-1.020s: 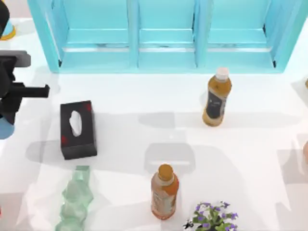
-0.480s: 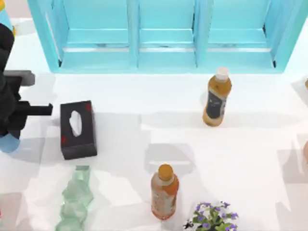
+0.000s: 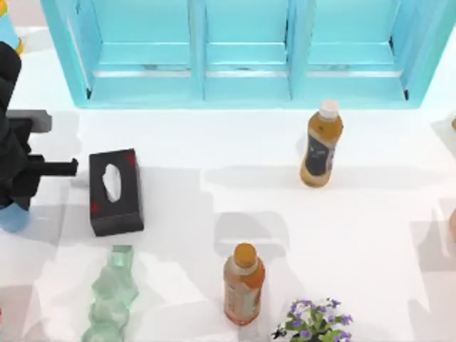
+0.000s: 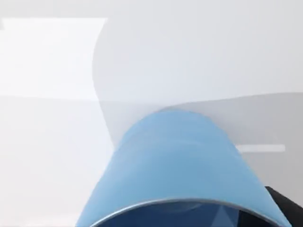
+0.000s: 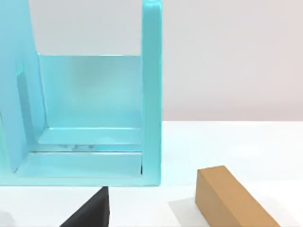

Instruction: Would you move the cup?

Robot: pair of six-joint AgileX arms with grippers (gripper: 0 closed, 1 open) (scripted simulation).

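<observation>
The cup point(image 3: 13, 217) hangs at the desk's point(image 3: 235, 157) left edge, its blue base peeking out below the left hand point(image 3: 18, 203), which looks clamped on it near the rim. In the left wrist view the cup point(image 4: 180, 165) tapers away from the camera toward the desk, so its long axis runs close to vertical, mouth up, base down. To do this carry well, I'd keep it level and steer clear of the black tissue box point(image 3: 115, 191) just beside it. The right hand's fingers can't be judged; its camera faces the blue cabinet point(image 5: 94, 113).
</observation>
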